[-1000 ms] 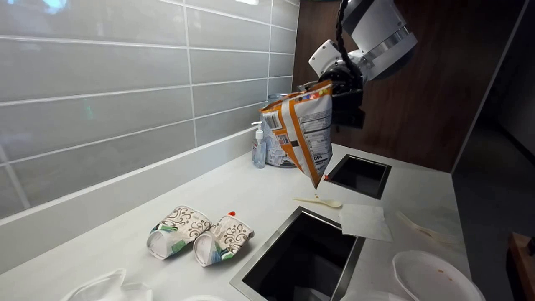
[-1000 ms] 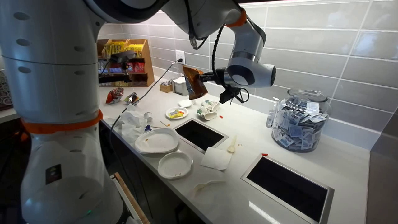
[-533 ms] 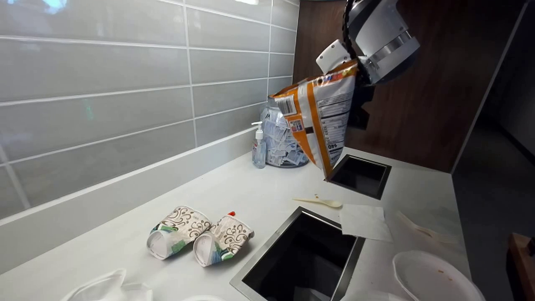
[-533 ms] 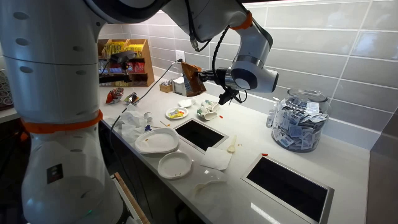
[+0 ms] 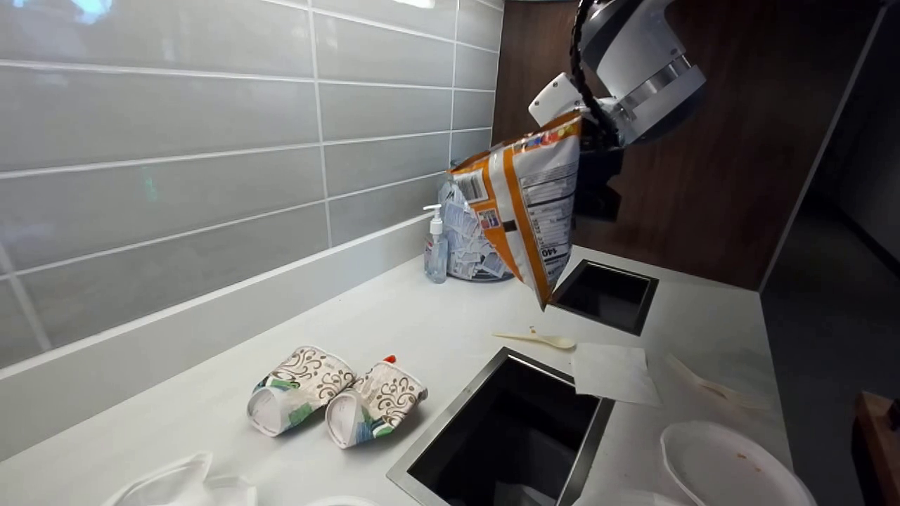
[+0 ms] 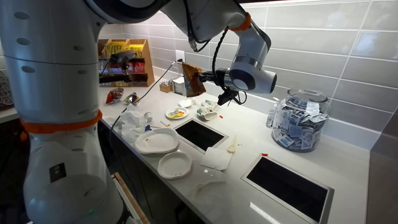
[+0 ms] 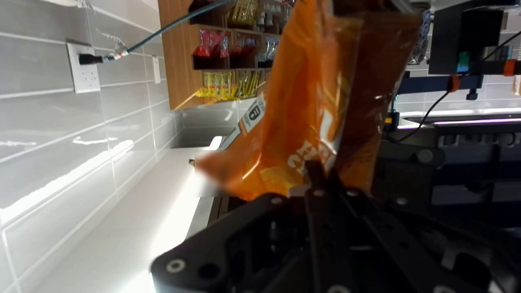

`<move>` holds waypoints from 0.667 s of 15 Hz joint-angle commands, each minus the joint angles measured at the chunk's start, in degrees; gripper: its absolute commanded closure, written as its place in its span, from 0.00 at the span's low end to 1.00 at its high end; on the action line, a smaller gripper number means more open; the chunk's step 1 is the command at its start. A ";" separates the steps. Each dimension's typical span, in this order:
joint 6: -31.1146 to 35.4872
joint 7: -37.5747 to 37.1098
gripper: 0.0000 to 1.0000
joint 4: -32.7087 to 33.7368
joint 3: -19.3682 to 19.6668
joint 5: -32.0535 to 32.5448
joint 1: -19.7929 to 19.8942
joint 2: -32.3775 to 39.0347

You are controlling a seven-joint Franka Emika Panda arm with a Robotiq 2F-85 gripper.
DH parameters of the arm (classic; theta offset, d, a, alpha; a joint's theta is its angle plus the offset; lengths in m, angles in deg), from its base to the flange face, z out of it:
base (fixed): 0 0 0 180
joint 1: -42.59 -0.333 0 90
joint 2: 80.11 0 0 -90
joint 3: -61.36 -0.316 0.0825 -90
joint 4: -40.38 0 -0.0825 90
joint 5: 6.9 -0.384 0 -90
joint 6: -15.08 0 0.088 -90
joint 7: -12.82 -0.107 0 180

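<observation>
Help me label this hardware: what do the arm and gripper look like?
The arm is whitish and rounded, with orange bands, a silver ring, a braided black cable and a dark rectangular patch. The gripper is black, with slim linked fingers and round metal screws.

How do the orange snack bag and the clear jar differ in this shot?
The orange snack bag hangs tilted in the air, pinched by the tool; the clear jar stands upright on the counter. The bag carries colored print, while the jar is see-through, showing packets inside. The bag has creased, angular sides; the jar is smooth and rounded. Both appear in both exterior views.
</observation>
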State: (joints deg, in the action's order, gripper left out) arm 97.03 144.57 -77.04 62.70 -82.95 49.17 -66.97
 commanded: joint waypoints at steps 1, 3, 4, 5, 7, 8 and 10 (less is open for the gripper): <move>-4.39 3.39 1.00 -0.95 1.07 -2.92 0.04 -0.66; -10.31 7.33 1.00 -1.08 1.24 -4.86 0.89 -0.13; -12.98 9.11 1.00 -1.06 1.50 -5.72 1.17 0.16; -15.02 9.77 1.00 -1.02 1.83 -6.49 1.37 0.53; -18.96 11.43 1.00 -0.90 2.45 -7.16 1.55 1.11; -20.98 12.44 1.00 -0.68 2.68 -7.13 1.61 1.48; -23.89 13.78 1.00 -0.27 3.04 -6.05 1.53 2.10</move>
State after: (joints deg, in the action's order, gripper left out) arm 78.05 155.05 -77.10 65.10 -88.55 50.61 -66.08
